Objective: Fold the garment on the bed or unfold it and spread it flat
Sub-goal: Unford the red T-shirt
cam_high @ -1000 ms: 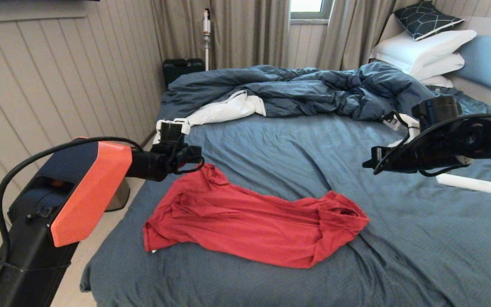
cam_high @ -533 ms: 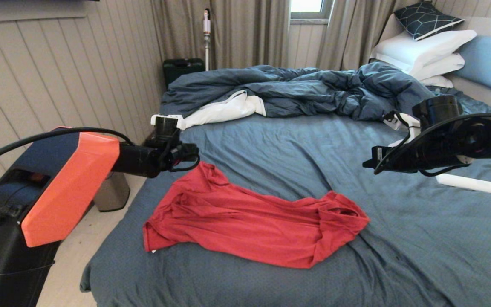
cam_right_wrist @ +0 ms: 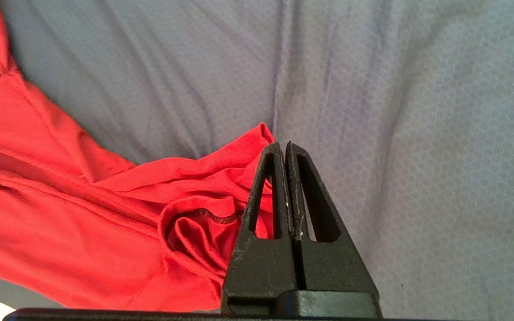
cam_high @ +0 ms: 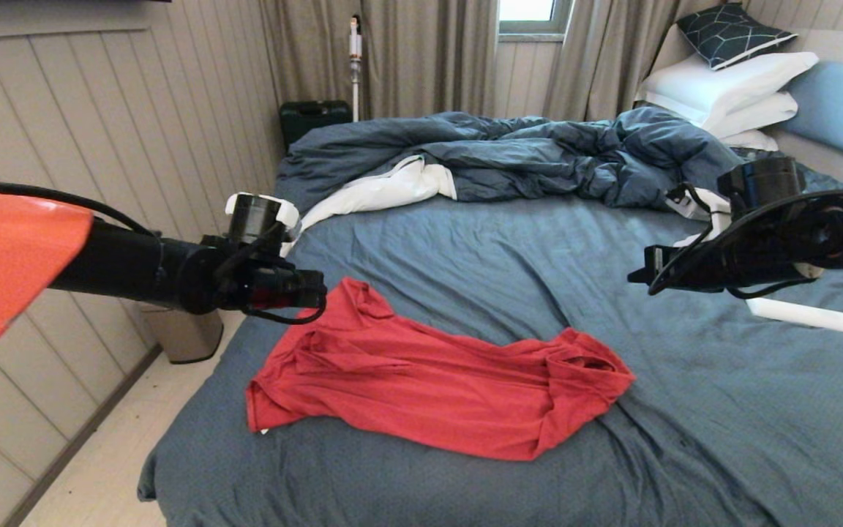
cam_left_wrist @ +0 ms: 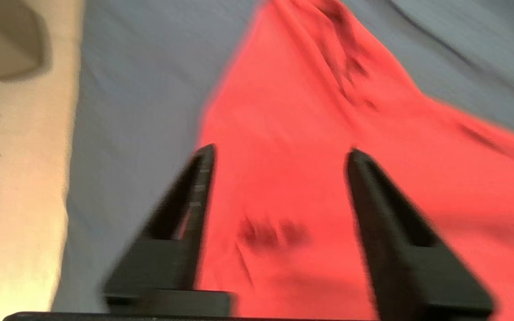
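Cloth lies crumpled in a long band across the near half of the bed (cam_high: pixel 465 241), and its long axis runs left to right, tilting a little toward the foot-side edge at the right. At the left, the left gripper (cam_left_wrist: pixel 279 154) hangs just above the garment (cam_high: pixel 429 380) at its upper-left corner, its two black fingers (cam_left_wrist: pixel 194 196) spread apart with red fabric showing between and beneath them and nothing caught in them; whether the tips touch the cloth I cannot tell. That corner sits directly under this gripper, so the left arm looks the nearer one for any first pinch. Moving right, the shirt's body stretches along the slate-blue sheet to a bunched end with an opening that may be a sleeve or the neck. Farther right, the right gripper (cam_right_wrist: pixel 287 149) hovers above the sheet just past that bunched end, fingers pressed together and empty, with the cloth lying to its inner side. Behind both, the rumpled duvet (cam_high: pixel 509 157) stays well apart from the shirt.
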`<state>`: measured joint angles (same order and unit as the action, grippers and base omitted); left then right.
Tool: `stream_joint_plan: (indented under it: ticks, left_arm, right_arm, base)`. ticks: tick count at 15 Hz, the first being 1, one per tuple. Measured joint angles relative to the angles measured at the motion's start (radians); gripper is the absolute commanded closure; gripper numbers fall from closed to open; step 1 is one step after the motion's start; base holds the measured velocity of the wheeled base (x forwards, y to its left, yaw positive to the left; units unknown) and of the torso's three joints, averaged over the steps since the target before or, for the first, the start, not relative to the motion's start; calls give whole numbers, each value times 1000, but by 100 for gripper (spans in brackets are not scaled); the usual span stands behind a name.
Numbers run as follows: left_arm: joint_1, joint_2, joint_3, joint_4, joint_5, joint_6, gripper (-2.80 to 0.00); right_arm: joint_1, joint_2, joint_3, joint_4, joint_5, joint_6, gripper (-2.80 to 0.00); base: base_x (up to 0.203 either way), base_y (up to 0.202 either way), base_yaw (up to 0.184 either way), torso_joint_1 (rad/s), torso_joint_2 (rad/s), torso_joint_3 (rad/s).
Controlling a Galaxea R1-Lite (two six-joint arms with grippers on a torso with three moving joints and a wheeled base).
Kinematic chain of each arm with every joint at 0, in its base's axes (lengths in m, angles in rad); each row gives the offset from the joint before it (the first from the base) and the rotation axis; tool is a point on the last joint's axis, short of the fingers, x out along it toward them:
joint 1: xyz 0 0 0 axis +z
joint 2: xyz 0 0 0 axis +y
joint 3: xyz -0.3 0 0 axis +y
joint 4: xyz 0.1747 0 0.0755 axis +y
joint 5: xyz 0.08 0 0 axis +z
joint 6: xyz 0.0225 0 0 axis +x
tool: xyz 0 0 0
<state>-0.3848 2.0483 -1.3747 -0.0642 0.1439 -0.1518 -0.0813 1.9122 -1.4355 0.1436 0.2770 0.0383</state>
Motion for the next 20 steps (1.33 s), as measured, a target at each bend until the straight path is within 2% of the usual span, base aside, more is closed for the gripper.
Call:
stream_joint_plan:
  ticks: [2,5,8,9,10,15,20]
  left_arm:
    - [-24,-66,42,89,-53,-32,0]
    - [-55,-112,68,175,-68,-105,0]
    - [-76,-120,50,245,-116,-159,0]
    - [-80,-118,33,273,-140,-175,-10]
    - [-81,-110,16,301,-153,-182,-280]
    - [-83,-25,-32,330,-156,-223,-280]
    - [-83,100,-89,320,-153,-224,-280]
  right_arm:
    - [1,-14,6,0,2,-1,0]
    - [4,-35,11,1,2,-1,0]
    - [7,-57,19,1,3,-1,0]
    - [8,-63,21,1,3,-1,0]
    - [8,-67,22,1,3,-1,0]
    - [4,-83,23,0,4,-1,0]
    - [6,-85,24,0,3,-1,0]
  base:
    - [0,0,0,0,0,0]
    - [0,0,0,0,0,0]
    - [0,0,0,0,0,0]
    - [0,0,0,0,0,0]
    - [0,0,0,0,0,0]
    - [0,0,0,0,0,0]
    - [0,0,0,0,0,0]
